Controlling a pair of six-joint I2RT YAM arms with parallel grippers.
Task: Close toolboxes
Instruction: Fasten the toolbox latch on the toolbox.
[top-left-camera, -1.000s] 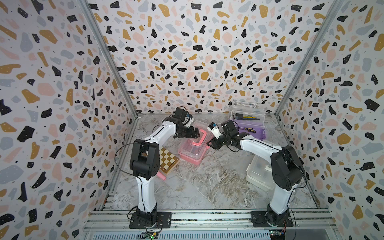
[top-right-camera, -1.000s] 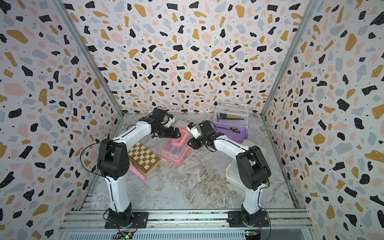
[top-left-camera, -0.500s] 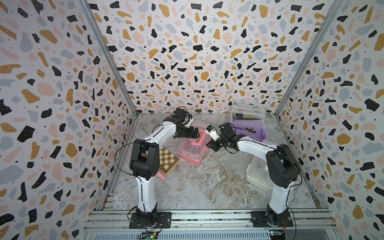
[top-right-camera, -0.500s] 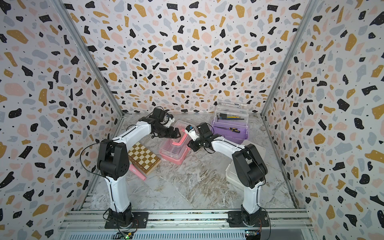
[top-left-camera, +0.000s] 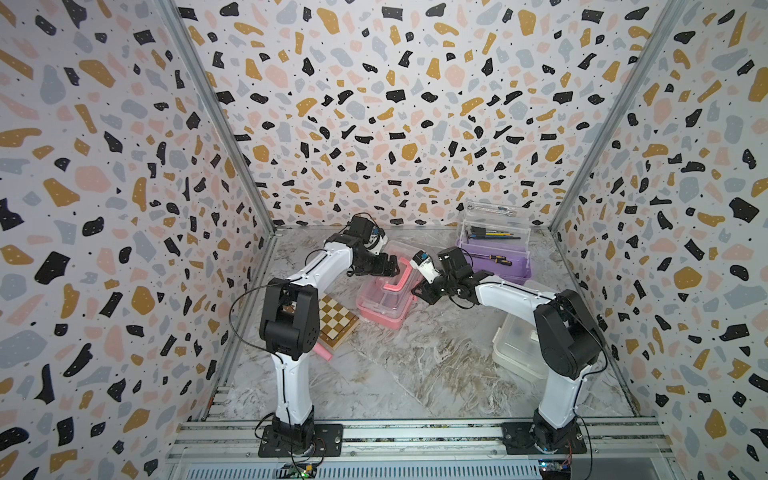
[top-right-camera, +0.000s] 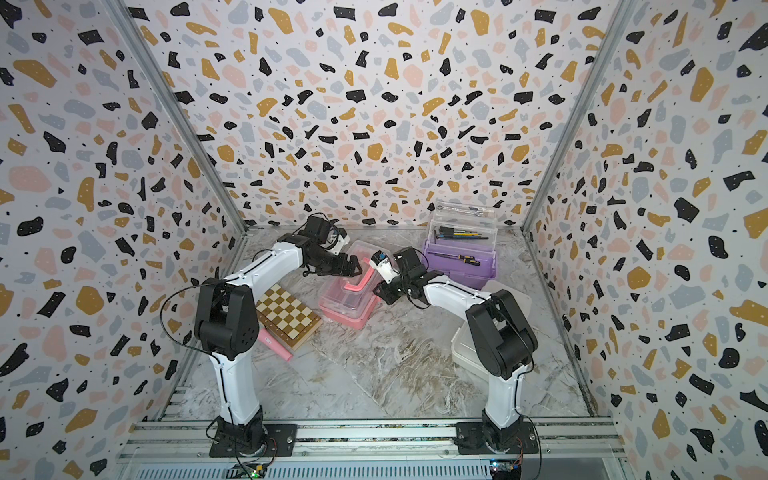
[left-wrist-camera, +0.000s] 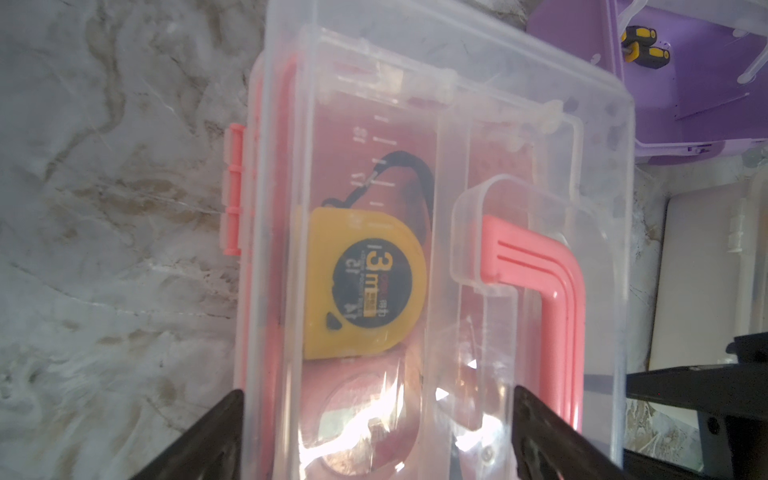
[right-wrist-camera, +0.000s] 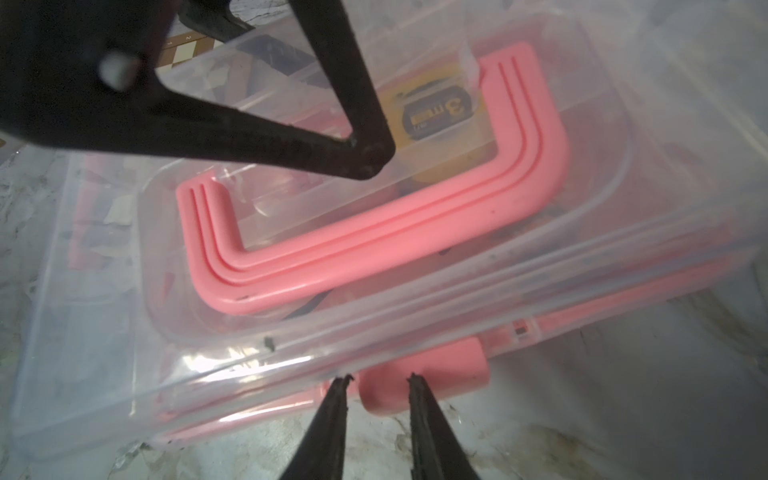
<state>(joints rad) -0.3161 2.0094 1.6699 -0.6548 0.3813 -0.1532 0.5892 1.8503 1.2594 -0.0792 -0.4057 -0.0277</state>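
While the left tool (left-wrist-camera: 378, 392), spread wide, rests on the lid (left-wrist-camera: 374, 104) of the pink toolbox (top-left-camera: 382, 307) at the middle of the desk (top-left-camera: 415, 374), the right tool (right-wrist-camera: 378, 378), narrowly parted, noses its right-hand latch (right-wrist-camera: 440, 370), which likely needs pressing shut next; the far purple toolbox (top-left-camera: 498, 266) stands open.

The marble tabletop (top-left-camera: 415, 374) bears a pink toolbox (top-left-camera: 384, 309), purple toolbox (top-left-camera: 498, 270), white toolbox (top-left-camera: 515, 353) and chessboard box (top-left-camera: 338, 322).

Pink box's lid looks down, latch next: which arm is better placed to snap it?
Right. The right end effector is at the pink latch, tips flanking one end. The left end effector is spread open across the pink toolbox's clear lid, away from that latch.
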